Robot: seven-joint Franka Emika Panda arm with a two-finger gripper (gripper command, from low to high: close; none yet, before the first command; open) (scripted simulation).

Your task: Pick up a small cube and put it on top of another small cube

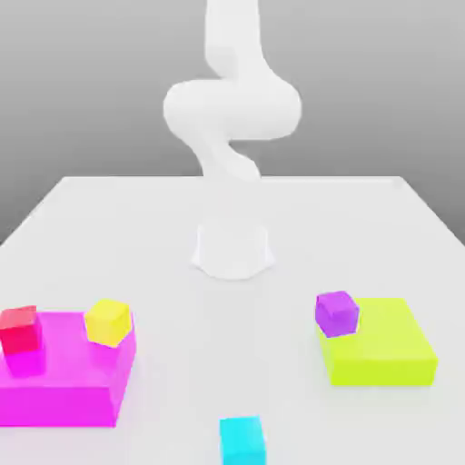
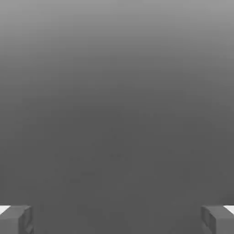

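White table (image 1: 109, 227), white arm (image 1: 232, 109) rising from a round base (image 1: 232, 250) at mid-table. The arm's upper part runs out the top edge of the exterior view, so the hand end is cut off there and the arm is hard to separate from the pale table where they overlap.

Landmark = the base. Toward the camera and to the exterior view's left of the base: a flat magenta block (image 1: 64, 381), its left end clipped by the frame edge. On it sit a red cube (image 1: 20, 329), partly cut by the same edge, and a yellow cube (image 1: 108, 322) at the block's corner nearest the base; the two cubes are apart. Toward the camera and to the exterior view's right of the base: a flat lime block (image 1: 381, 350) with a purple cube (image 1: 337, 313) on the corner nearest the base, slightly overhanging; exactly how much of it rests on the block is hard to tell. Straight in front of the base, nearest the camera: a cyan cube (image 1: 242, 440) directly on the table, bottom face cropped by the lower edge. No cube is stacked on another cube.

Hand view: gripper (image 2: 117, 220) seen as two grey fingertips (image 2: 16, 219) at opposite lower corners, both clipped by the frame. Jaws stand wide apart, nothing between them. Behind them just a plain grey gradient; what surface that is cannot be made out.
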